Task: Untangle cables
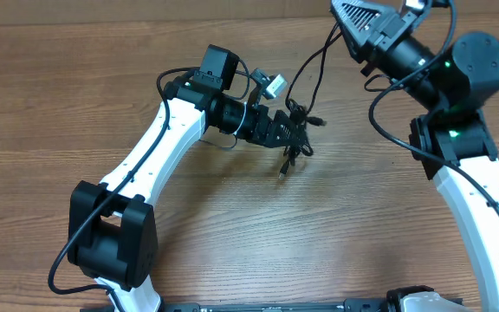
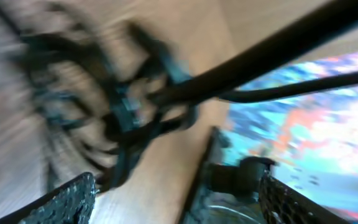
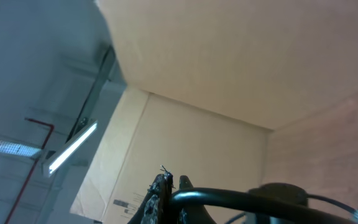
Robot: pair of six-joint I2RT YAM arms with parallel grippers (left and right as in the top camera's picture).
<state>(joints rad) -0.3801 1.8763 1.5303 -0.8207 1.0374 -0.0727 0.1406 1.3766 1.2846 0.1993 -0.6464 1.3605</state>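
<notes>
just ahead of the wide-open left claw (image 2: pixel 176 186), the cables (image 2: pixel 120 121) bunch in a knot.

We see the cables (image 2: pixel 123 118) only as a smeared black tangle in the left wrist view. Overhead, the far edge cuts the right gripper (image 1: pixel 358 16), and we can't tell its grip.

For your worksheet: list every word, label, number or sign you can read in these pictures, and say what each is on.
None can be read.
Small dark printed label on the box, right wrist view: too small to read.
Left wrist view: blurred; no print shows on the cables.
Overhead view: no writing on the table.
</notes>
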